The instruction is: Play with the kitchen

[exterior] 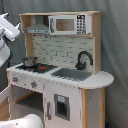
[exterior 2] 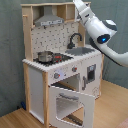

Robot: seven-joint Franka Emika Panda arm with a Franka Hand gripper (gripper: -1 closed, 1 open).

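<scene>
Standing mid-frame in both exterior views: kitchen (exterior: pixel 60 75), white w/ light-wood sides, back against grey wall on wooden floor. Oven door (exterior 2: pixel 72 102) swung out sideways and open in second exterior view, hanging low at front of cabinet. Pot (exterior 2: pixel 45 56) resting on stovetop, at second exterior view's left of counter; same pot at first exterior view's left. Faucet (exterior: pixel 83 59) black, arched, upright behind sink (exterior: pixel 72 74), sink recessed in counter beside stovetop. Knobs (exterior 2: pixel 64 73) in row on front panel just above open door. Hood (exterior: pixel 37 27) mounted under top shelf over pot; microwave (exterior: pixel 69 24) beside hood, at same height. Tiled back panel between counter and upper units.

Arm (exterior 2: pixel 97 30) reaching in from second exterior view's right, white w/ blue ring light, wrist end up near top of kitchen and cut by frame edge. An arm segment at far left edge in first exterior view. Pincer tips seen at upper left in first exterior view, spread apart: open. No contact betw. arm and kitchen visible.
</scene>
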